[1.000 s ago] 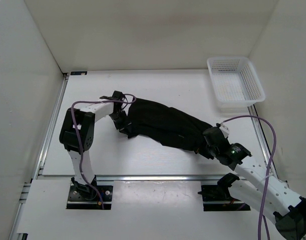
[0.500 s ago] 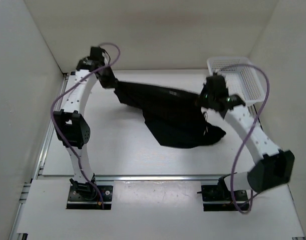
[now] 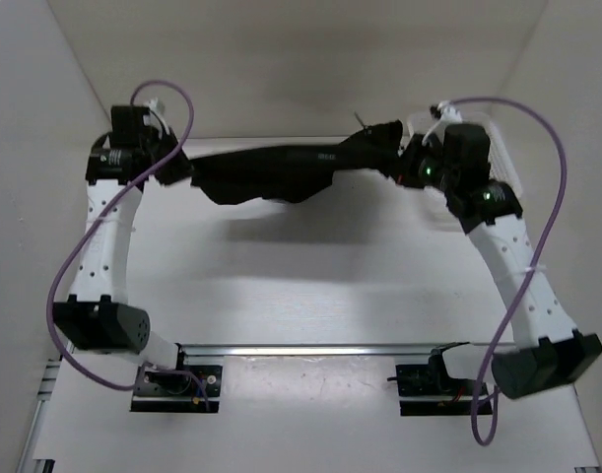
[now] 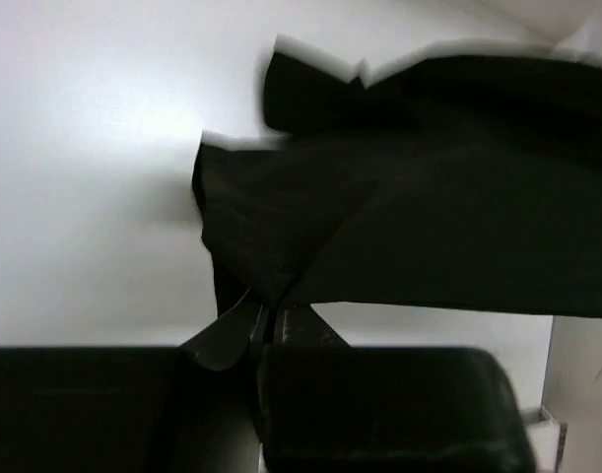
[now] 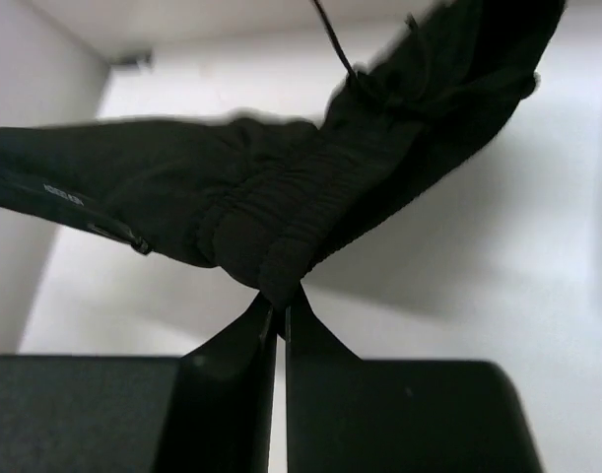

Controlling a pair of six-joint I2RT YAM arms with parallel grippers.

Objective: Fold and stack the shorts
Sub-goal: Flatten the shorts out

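Observation:
The black shorts (image 3: 281,169) hang stretched in the air between both arms, high above the white table (image 3: 310,266), casting a soft shadow below. My left gripper (image 3: 182,169) is shut on the shorts' left end; in the left wrist view the cloth (image 4: 419,217) fans out from the pinched fingertips of that gripper (image 4: 268,307). My right gripper (image 3: 404,163) is shut on the right end, at the gathered elastic waistband (image 5: 301,222). A thin drawstring (image 5: 332,37) sticks up from the fabric. The right wrist view shows that gripper (image 5: 281,304) pinching the bunched waistband.
The enclosure's white walls (image 3: 44,118) rise at left, back and right. A metal rail (image 3: 310,350) crosses the table's near side in front of the arm bases. The basket is partly hidden behind the raised right arm.
Both arms have lifted from the table to the back, carrying the shorts up and pulling them out taut between them. The left gripper closed on the cloth early in this span.

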